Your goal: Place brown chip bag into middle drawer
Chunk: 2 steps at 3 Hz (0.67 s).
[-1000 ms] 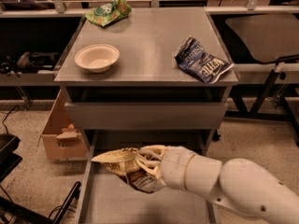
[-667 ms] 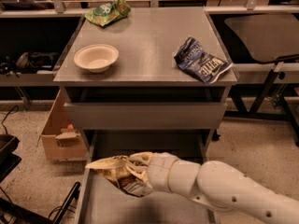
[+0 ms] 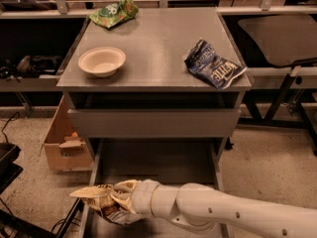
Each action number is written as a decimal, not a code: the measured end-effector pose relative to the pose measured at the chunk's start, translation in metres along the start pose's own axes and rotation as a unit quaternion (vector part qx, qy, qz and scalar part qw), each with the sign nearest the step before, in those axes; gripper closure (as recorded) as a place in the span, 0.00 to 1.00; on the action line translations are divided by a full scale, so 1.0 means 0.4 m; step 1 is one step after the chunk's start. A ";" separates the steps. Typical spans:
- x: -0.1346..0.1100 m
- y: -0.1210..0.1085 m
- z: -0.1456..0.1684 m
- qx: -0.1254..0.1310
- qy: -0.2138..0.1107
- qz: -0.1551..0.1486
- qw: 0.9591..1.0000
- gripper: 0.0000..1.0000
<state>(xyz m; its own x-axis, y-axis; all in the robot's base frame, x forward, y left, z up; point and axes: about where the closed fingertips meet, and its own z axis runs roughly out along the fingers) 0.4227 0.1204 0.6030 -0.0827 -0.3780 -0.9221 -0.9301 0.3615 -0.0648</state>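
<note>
The brown chip bag [image 3: 103, 205], crumpled with a pale tan flap sticking out to the left, is held in my gripper [image 3: 120, 201]. The gripper is shut on the bag at the front left of the open middle drawer [image 3: 158, 161]. The bag hangs over the drawer's left side wall and front part of the floor. My white arm [image 3: 223, 214] reaches in from the lower right and hides the drawer's front right. Whether the bag touches the drawer floor I cannot tell.
The drawer above shows a plain grey front panel [image 3: 153, 123]. On the cabinet top [image 3: 158, 38] lie a pale bowl [image 3: 101, 61], a green bag [image 3: 114, 13] and a dark blue bag [image 3: 214, 64]. A cardboard box [image 3: 63, 144] stands left of the cabinet.
My gripper has moved left and toward the drawer's front with the brown chip bag still in it. The things on the cabinet top have not moved.
</note>
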 end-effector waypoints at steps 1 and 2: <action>0.009 0.011 0.016 -0.007 -0.004 0.008 1.000 0.76; 0.009 0.011 0.016 -0.007 -0.004 0.008 1.000 0.52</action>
<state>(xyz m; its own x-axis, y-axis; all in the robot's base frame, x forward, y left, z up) 0.4204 0.1260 0.5971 -0.0958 -0.3655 -0.9259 -0.9334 0.3561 -0.0441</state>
